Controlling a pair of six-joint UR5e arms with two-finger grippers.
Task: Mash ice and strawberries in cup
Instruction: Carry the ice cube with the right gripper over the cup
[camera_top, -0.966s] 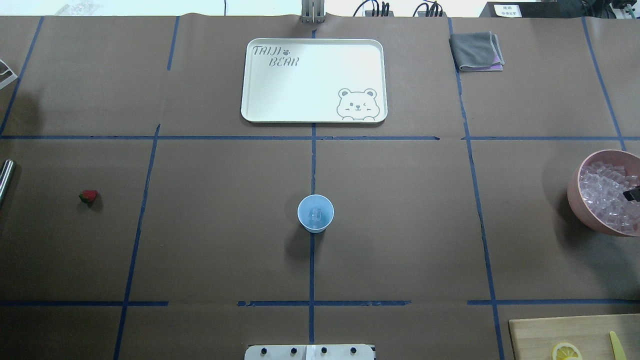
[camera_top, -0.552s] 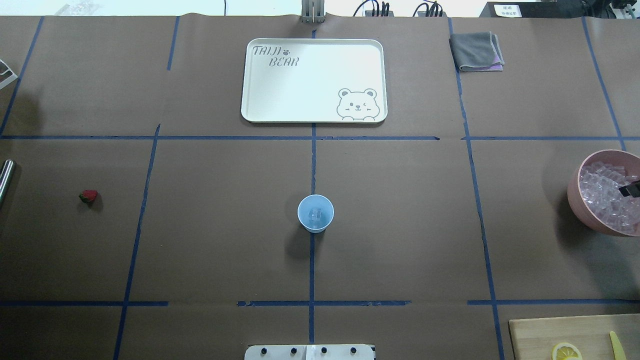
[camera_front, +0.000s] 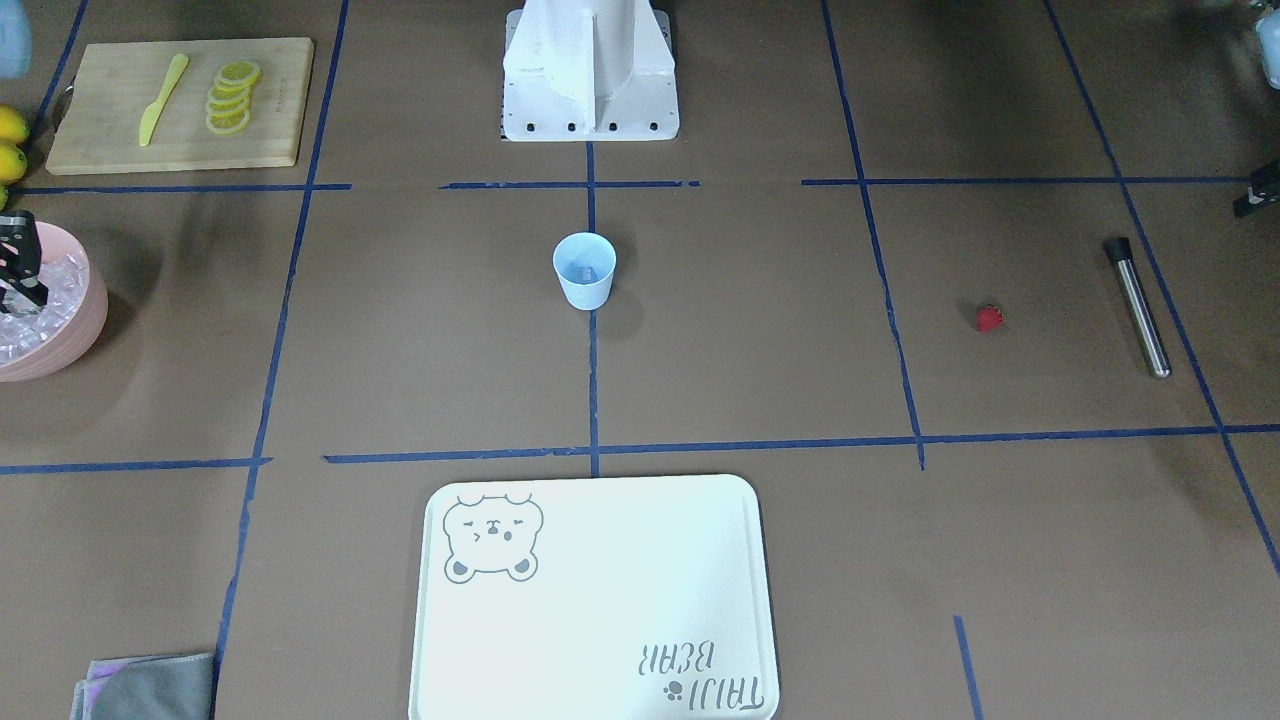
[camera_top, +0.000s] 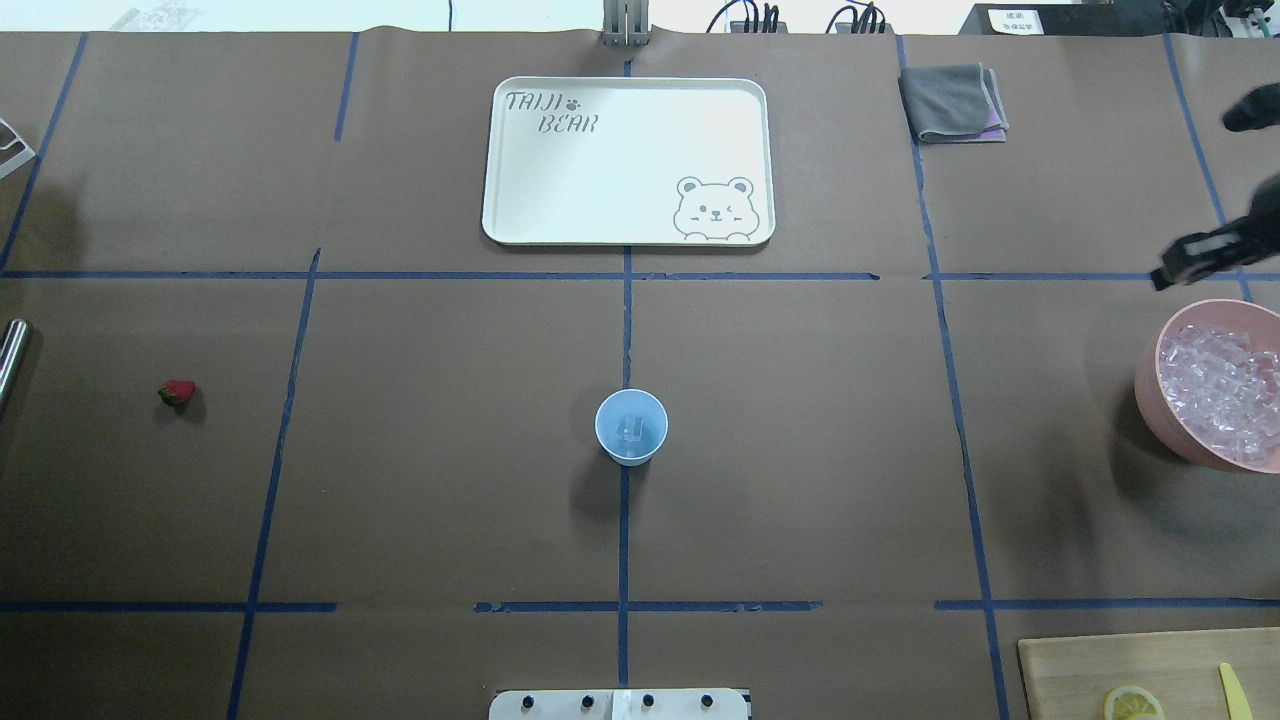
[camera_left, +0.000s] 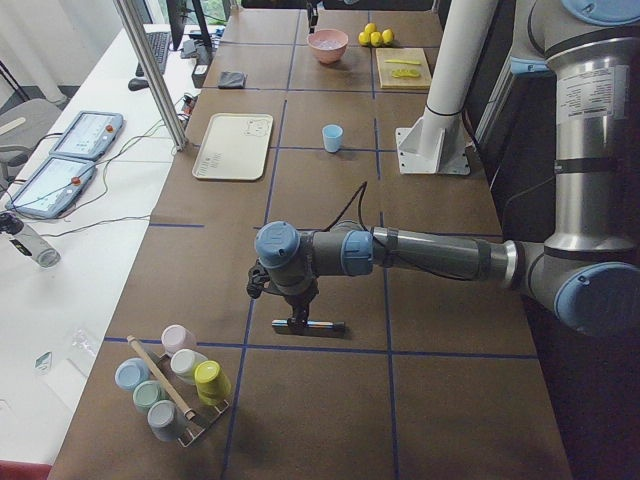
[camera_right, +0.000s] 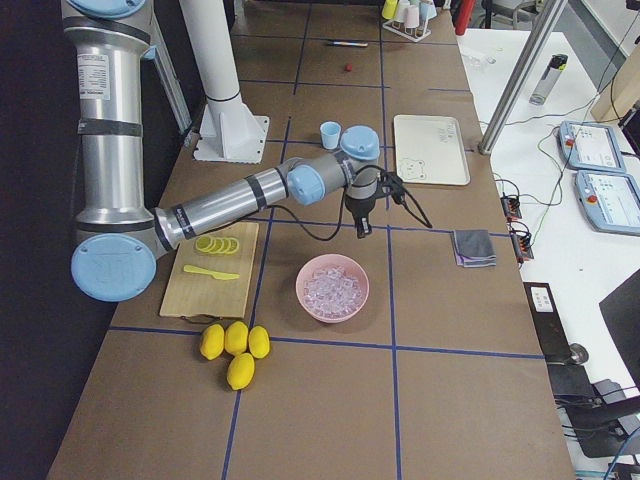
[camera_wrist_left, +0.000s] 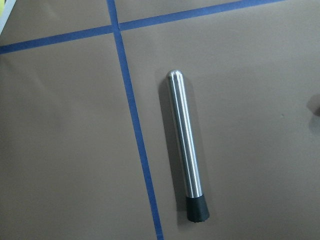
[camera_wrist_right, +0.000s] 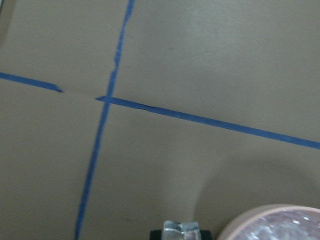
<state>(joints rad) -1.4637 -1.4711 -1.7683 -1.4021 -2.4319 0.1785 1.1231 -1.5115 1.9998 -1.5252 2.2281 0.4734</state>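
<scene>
Bright light from above, soft shadows

You get a well-lit table in every view. In the overhead view the cup (camera_top: 631, 427) drops a soft dark shadow toward the robot, and the pink bowl (camera_top: 1148, 392) has a shadow on its left. The white tray (camera_top: 628, 160) glows so bright it looks washed out. The metal rod (camera_wrist_left: 185, 150) has shiny streaks. Your right wrist view is fuzzy, and the ice (camera_wrist_right: 181, 230) at its bottom edge is blurry. In the front view the table gets darker near the edges.
</scene>
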